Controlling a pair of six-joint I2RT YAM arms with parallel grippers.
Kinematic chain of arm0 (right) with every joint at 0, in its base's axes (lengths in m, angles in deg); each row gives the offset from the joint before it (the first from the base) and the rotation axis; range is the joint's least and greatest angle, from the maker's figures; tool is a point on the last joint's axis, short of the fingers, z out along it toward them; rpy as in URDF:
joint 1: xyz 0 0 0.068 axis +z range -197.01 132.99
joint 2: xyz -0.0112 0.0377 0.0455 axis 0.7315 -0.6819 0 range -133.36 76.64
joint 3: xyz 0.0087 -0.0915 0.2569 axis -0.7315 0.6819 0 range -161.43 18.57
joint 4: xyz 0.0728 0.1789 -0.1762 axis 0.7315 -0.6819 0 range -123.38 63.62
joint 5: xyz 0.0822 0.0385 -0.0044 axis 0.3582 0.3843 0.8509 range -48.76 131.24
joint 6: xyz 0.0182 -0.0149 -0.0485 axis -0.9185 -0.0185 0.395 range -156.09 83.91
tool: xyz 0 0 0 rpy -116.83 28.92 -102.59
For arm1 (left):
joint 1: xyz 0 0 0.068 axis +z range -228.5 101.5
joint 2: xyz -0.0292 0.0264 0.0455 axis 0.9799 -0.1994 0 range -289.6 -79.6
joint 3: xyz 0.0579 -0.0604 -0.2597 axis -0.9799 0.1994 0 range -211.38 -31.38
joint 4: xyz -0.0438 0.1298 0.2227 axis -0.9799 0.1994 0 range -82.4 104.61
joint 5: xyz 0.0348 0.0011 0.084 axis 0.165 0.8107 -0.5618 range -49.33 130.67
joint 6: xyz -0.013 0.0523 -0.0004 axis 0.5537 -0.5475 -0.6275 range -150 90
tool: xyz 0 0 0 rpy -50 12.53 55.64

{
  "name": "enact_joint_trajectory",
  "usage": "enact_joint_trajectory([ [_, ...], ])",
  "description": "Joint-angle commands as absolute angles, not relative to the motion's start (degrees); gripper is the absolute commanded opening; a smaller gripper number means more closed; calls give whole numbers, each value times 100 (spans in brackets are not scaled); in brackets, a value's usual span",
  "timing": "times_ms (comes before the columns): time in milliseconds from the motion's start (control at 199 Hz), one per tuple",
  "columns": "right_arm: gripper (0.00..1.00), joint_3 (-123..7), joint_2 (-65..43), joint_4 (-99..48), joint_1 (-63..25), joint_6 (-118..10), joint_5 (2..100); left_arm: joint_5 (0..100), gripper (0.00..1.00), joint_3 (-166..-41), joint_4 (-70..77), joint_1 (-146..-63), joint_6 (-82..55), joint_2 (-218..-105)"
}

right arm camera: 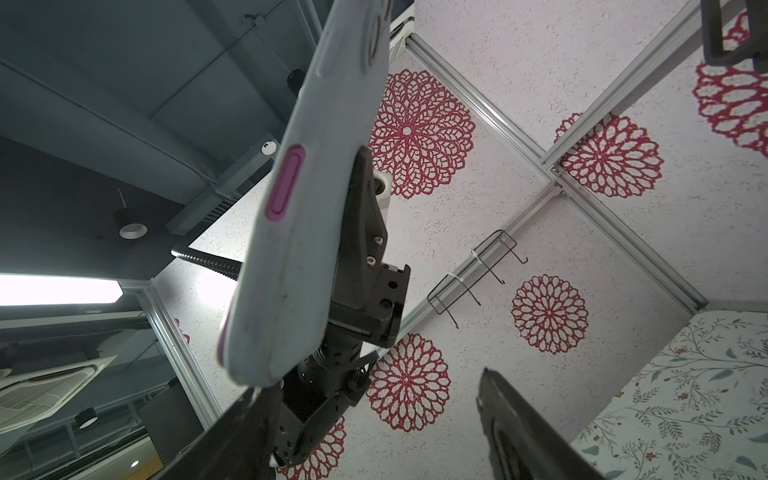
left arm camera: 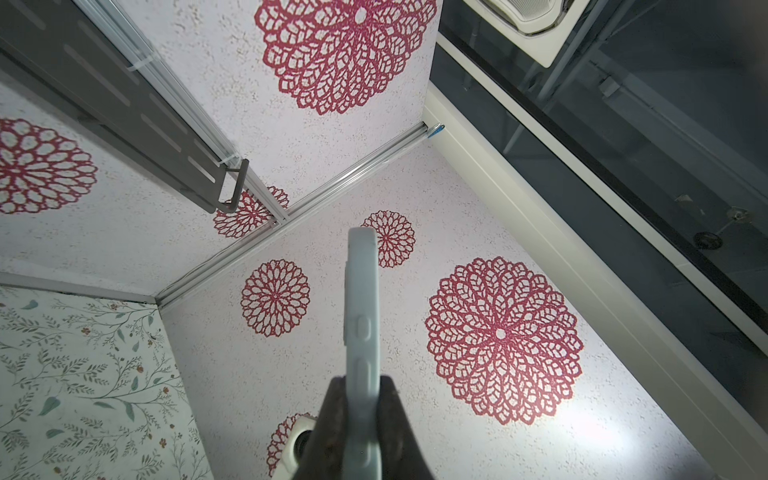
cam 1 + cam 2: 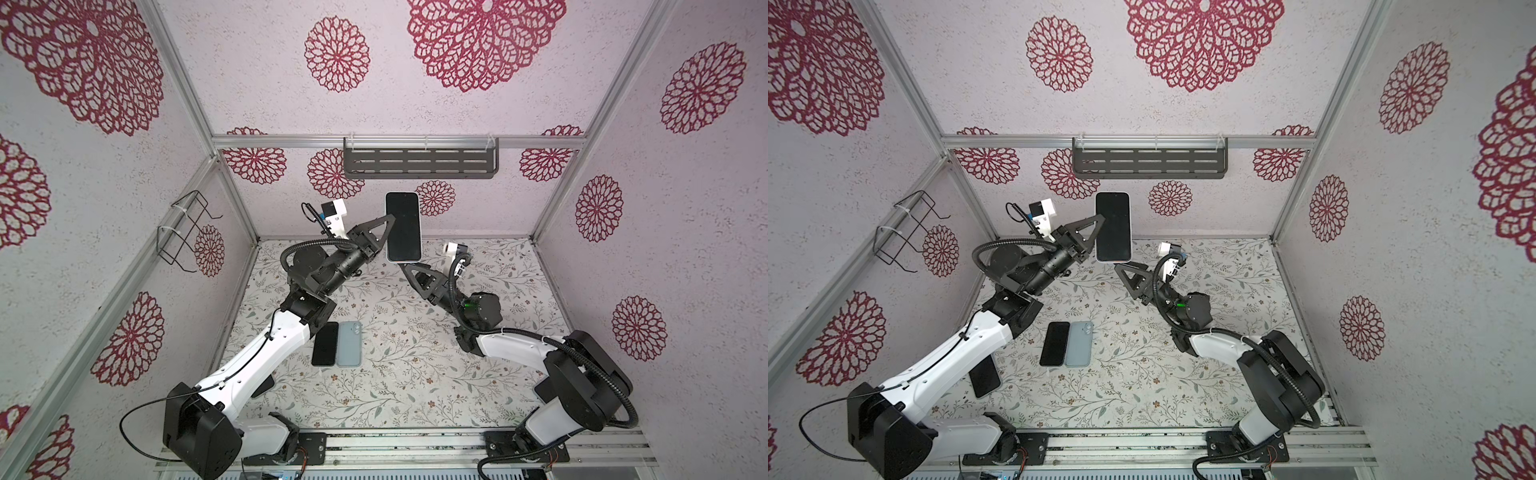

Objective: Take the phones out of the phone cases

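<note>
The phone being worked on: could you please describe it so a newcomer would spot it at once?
Find the dark slotted shelf on the back wall; just below it a phone in a white case is held in mid-air by the left claw. Unlike the black phone and pale blue case lying flat on the table, it is raised, screen facing the camera.

The phone (image 3: 402, 226), dark screen facing upward, sits inside its pale grey phone case (image 1: 316, 232) with a pink side button, raised clear above the desk's (image 3: 415, 374) far edge.
</note>
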State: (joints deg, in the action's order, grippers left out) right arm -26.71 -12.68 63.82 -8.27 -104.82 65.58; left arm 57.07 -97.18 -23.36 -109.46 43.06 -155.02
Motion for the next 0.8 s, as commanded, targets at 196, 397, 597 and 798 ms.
enact_joint_trajectory([
  [196, 76, -2915, -1205, 7022, -1022, -10780, 6117, 5964, 0, -9647, -2750, -11302, 4262, -15461],
  [397, 75, -2950, -1329, 7022, -1058, -10903, 6015, 5938, 0, -9687, -2805, -11480, 4225, -15486],
  [597, 74, -2930, -1397, 7028, -1132, -11035, 5891, 5930, 0, -9695, -2852, -11558, 4205, -15466],
  [798, 74, -2791, -1327, 7024, -1133, -11010, 5994, 5842, 0, -9692, -2862, -11535, 4174, -15440],
])
